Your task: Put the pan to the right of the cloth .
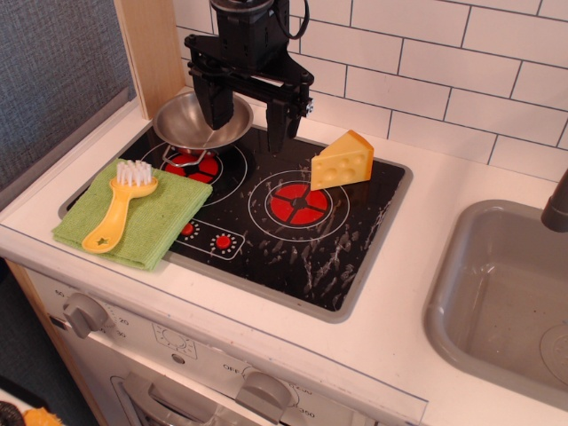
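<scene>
The shiny steel pan (191, 122) sits at the back left of the black stovetop (284, 240), partly over the left burner. My black gripper (244, 120) hangs over its right side. One finger (214, 105) reaches down inside the pan and the other finger (275, 126) is outside its right rim, so the jaws stand wide apart astride the rim. I cannot tell whether the fingers touch the rim. The light green cloth (164, 217) lies folded at the front left, overlapping the stove's left edge, in front of the pan.
A yellow brush (118, 211) lies on the cloth. A yellow cheese wedge (342, 161) stands by the right burner (299, 204). A grey sink basin (506, 293) is at the right with a dark faucet (557, 209). A tiled wall stands behind.
</scene>
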Robot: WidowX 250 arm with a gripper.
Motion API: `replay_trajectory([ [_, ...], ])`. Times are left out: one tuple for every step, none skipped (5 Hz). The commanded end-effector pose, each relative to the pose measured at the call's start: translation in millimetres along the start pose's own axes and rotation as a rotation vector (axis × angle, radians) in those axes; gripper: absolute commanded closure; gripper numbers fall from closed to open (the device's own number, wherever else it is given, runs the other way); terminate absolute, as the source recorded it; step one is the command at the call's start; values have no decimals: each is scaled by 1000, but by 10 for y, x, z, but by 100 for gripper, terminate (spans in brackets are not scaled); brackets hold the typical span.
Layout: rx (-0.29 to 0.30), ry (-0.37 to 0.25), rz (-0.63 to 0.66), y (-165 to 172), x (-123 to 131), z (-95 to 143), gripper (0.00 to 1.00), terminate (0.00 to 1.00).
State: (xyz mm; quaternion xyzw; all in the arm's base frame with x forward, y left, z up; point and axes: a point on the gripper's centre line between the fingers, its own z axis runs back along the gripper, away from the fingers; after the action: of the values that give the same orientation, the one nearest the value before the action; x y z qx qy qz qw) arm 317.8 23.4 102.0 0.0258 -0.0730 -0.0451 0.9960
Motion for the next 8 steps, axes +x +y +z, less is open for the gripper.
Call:
replay_trajectory([
  [0,0,0,0,0,0,0,0],
  [-51,-54,73,153,192,-145,0,0],
  [-36,-85,109,325,476,-336,0,0],
  [-8,-80,109,440,683,-510,0,0],
  [-7,-48,119,541,795,-743,0,0],
  [-18,-10,132,630,831,-871,0,0],
  [-33,-5,144,690,781,-892,100,0],
  [-34,-27,129,711,757,-769,100,0],
])
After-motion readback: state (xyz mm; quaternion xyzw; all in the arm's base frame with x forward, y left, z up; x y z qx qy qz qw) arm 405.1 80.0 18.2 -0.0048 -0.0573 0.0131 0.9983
